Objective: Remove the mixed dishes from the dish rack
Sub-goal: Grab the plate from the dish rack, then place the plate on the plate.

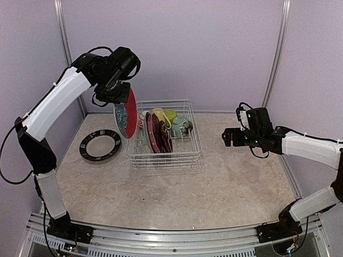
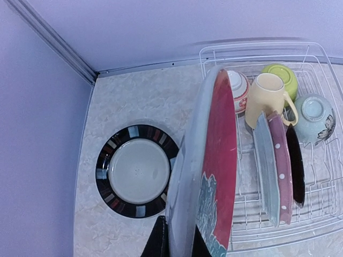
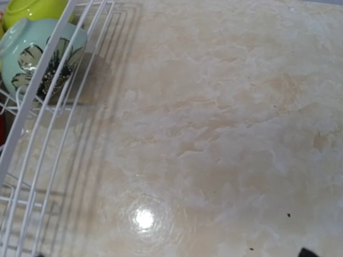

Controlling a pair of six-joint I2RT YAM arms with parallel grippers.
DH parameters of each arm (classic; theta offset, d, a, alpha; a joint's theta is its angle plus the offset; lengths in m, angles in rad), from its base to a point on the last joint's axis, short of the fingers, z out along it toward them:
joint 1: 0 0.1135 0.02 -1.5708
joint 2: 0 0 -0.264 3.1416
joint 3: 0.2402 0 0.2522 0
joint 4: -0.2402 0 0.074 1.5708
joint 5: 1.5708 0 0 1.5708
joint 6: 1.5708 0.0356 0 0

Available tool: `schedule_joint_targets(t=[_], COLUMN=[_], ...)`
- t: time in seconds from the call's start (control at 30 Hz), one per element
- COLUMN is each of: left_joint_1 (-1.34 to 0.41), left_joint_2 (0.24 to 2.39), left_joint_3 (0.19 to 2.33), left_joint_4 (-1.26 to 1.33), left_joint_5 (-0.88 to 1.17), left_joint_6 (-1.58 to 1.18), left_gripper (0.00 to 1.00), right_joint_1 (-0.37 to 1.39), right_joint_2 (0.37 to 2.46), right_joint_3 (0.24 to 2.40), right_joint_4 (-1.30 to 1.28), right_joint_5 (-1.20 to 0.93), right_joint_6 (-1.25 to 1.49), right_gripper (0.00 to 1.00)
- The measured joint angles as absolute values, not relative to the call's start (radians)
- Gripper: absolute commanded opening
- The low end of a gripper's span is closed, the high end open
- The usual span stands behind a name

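Left gripper (image 1: 120, 95) clamped on the rim of a red-and-teal plate (image 1: 126, 114), held upright above the white dish rack (image 1: 166, 158) at its left edge. Right gripper (image 1: 227, 137) hovers right of the rack, jaws apart. Gripped by its edge alone, the plate could slip and strike the black-rimmed plate (image 1: 100, 145) lying on the table to the left.

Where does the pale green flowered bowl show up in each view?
Top external: pale green bowl, centre, in the dish rack's right side.
Left wrist: the bowl at right edge, mid-height.
Right wrist: the bowl upper left, behind rack wires.
Shared landmark: lime green bowl beside it.
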State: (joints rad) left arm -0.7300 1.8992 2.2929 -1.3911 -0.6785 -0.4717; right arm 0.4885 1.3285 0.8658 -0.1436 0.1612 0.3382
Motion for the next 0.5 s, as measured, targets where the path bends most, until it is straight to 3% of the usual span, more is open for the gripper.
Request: schedule_joint_targets(t=[0.13, 0.5], left_joint_1=[-0.627, -0.098], left_joint_2=[1.796, 1.389], left_joint_3=[2.154, 1.594], left_joint_4=[-1.353, -1.043], left_joint_5=[-0.567, -0.101], left_joint_6=[-0.477, -0.619], left_gripper=[0.0, 0.0], right_joint_1=[0.488, 0.488], right_joint_2=[1.331, 1.354], right_joint_3=[0.868, 0.876], right_joint_4=[-0.144, -0.145], right_joint_5=[0.16, 0.149], right_joint_6=[0.338, 0.339], right_gripper=[1.0, 1.0])
